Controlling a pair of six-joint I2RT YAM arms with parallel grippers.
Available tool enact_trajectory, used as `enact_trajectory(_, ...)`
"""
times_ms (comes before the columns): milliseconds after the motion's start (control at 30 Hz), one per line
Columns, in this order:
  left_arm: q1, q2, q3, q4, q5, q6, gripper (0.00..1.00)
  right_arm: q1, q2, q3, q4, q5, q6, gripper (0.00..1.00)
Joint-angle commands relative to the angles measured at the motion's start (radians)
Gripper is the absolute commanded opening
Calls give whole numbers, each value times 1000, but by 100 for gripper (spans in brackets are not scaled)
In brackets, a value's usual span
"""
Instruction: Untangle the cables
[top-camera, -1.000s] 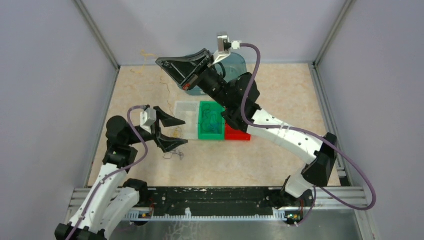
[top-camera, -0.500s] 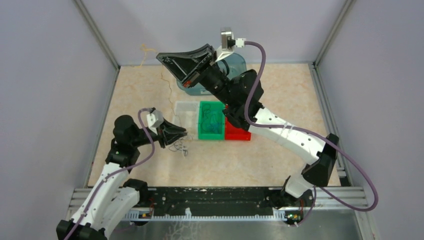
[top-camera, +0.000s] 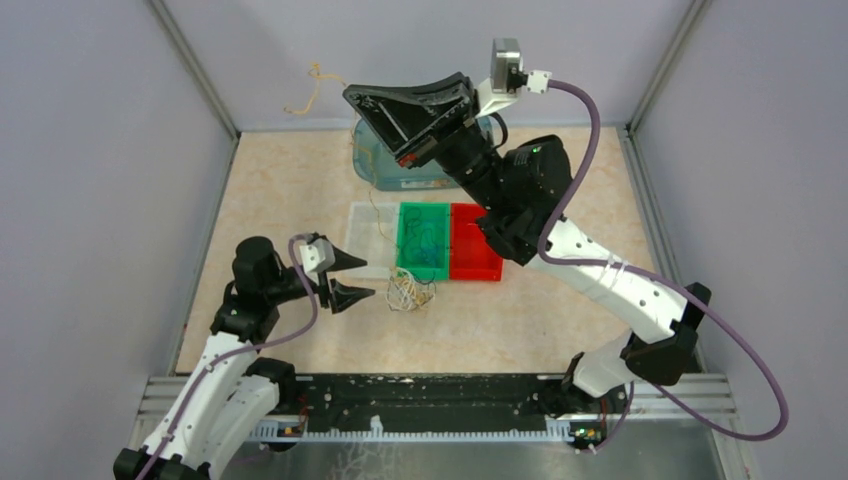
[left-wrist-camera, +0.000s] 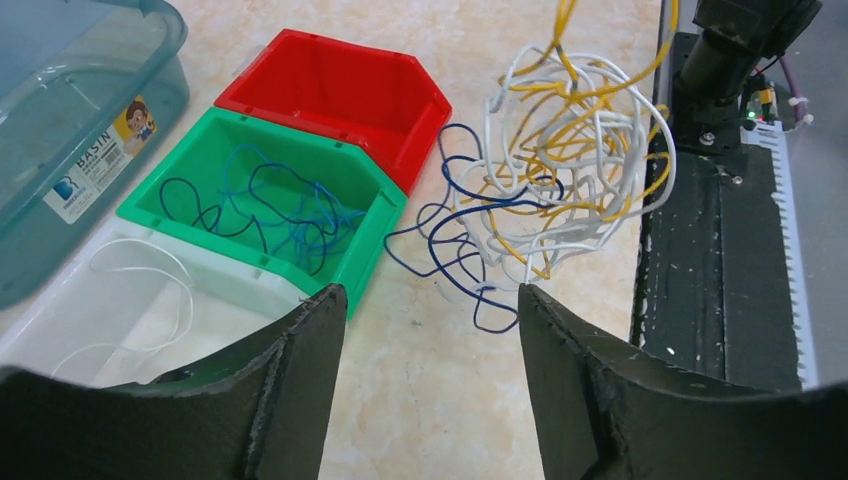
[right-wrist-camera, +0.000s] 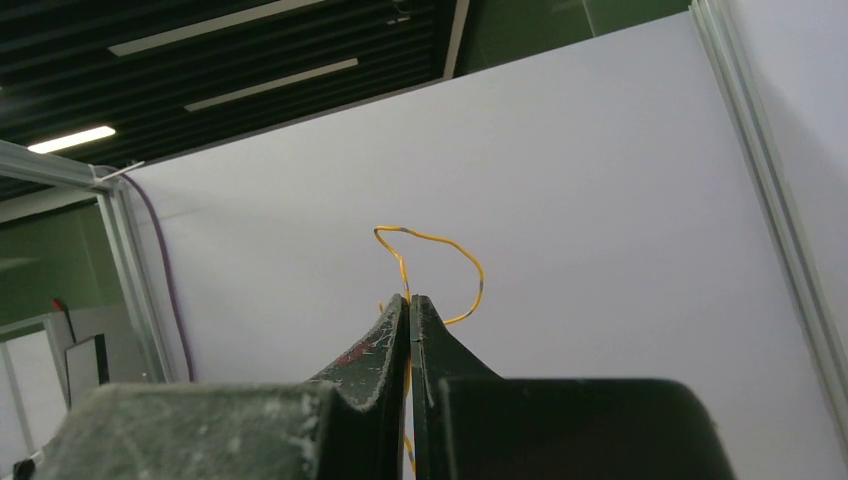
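Note:
The cables form a loose tangle of yellow-orange, white and dark blue wires hanging above the table, just in front of the bins. One yellow-orange cable runs up from it to my right gripper, which is raised high by the back wall and shut on it; the wire's end loops past the tips. My left gripper hovers low just left of the tangle, open, nothing between its fingers. A blue strand trails toward it.
A green bin holds blue wires, with a red bin to its right. To its left, a clear bin holds a white wire. A teal basin stands behind them. The black base rail lies close by.
My right gripper rose and moved right with the yellow-orange cable, dragging the tangle right toward the bins. My left gripper moved down, narrowed, then opened again.

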Motion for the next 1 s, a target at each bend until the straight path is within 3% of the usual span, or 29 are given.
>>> enact_trajectory(0, -3, -7, 1, 91, 58, -68, 72, -10, -18, 32, 21, -10, 20, 0)
enact_trajectory(167, -5, 32, 32, 214, 185, -208, 74, -10, -9, 15, 47, -21, 63, 0)
enact_trajectory(300, -27, 78, 48, 157, 253, -161, 73, -10, 21, 17, 71, -29, 108, 0)
enact_trajectory(600, -30, 44, 32, 161, 171, -127, 60, -10, 38, 4, 78, -50, 153, 0)
enact_trajectory(767, -30, 48, 81, 100, 187, -73, 67, -10, 37, -16, 79, -55, 160, 0)
enact_trajectory(967, -30, 52, 82, 145, 220, -120, 70, -9, 43, -25, 85, -61, 174, 0)
